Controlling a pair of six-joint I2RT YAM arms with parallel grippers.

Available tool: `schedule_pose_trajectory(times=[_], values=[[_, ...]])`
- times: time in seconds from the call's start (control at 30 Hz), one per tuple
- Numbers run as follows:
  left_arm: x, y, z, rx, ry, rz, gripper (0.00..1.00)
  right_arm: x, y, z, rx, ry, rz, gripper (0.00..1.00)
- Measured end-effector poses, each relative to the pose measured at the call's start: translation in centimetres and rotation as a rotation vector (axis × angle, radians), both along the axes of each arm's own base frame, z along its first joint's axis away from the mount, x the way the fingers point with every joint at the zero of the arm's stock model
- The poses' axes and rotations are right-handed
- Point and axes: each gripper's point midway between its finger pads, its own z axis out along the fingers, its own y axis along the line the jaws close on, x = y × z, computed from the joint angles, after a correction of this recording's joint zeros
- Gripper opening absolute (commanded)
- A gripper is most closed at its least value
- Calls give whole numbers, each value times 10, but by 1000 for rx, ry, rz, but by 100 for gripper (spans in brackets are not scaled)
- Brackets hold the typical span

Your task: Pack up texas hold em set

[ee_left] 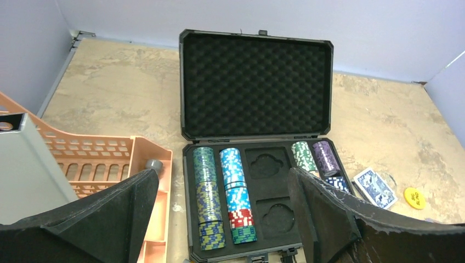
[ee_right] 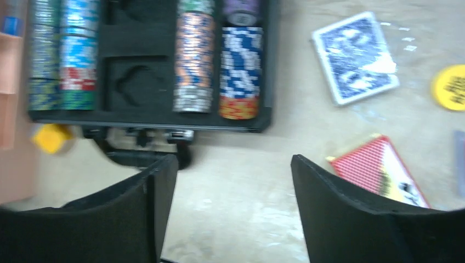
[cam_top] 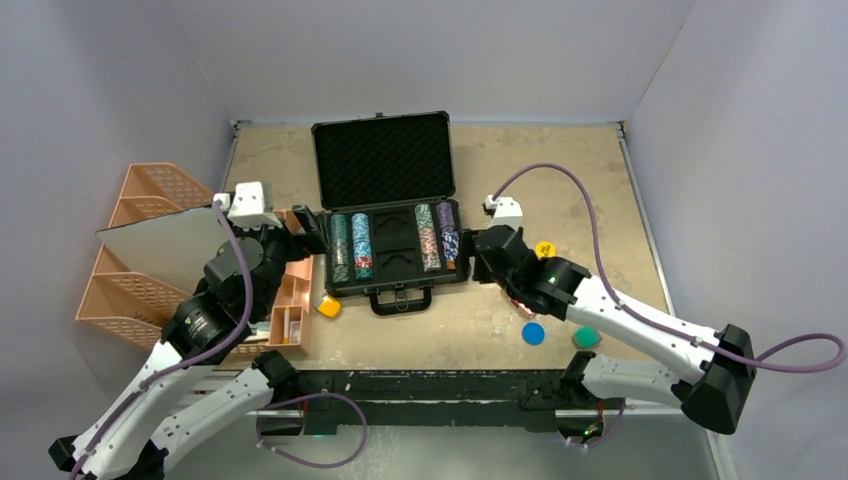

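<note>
The black briefcase (cam_top: 383, 160) lies open mid-table with its foam lid up. Chip stacks fill its left (ee_left: 208, 192) and right (ee_right: 194, 60) rows, and the two middle card slots (ee_left: 267, 164) are empty. A blue deck (ee_right: 355, 57), a red deck (ee_right: 378, 167) and a yellow button (ee_right: 451, 86) lie on the table right of the case. A blue button (cam_top: 533, 333) sits near the front. My left gripper (ee_left: 224, 178) hangs open at the case's left side. Open and empty, my right gripper (ee_right: 234, 164) hovers over bare table by the case's front right corner.
Orange plastic trays (cam_top: 150, 250) and a grey panel (cam_top: 160, 245) stand at the left, close to my left arm. A small yellow block (cam_top: 329, 306) lies by the case's front left corner. A green block (cam_top: 586, 338) sits near the front edge, right of the blue button.
</note>
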Motion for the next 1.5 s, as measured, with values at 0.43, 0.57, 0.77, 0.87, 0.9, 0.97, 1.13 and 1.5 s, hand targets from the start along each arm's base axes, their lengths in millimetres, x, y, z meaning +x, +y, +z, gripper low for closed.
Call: schedule_pose_trajectory(times=[0.43,0.57,0.77,0.87,0.9,0.97,1.13,1.5], values=[[6,-18,-12,25,47,-66,94,13,-105,-104,-393,285,-254,99],[9,-24,-18,40,70,-82,94,9,-109,-124,-433,360,-251,99],[13,-31,-26,58,97,-100,93,10,-119,-145,-453,428,-283,99],[13,-32,-27,59,99,-102,93,12,-126,-153,-464,451,-303,99],[13,-32,-27,59,99,-102,93,14,-128,-153,-461,449,-310,99],[13,-32,-27,59,100,-102,94,18,-131,-153,-452,448,-325,98],[13,-32,-27,59,100,-103,93,28,-138,-156,-367,461,-369,96],[12,-31,-29,60,99,-103,93,3,-135,-153,-169,502,-418,95]])
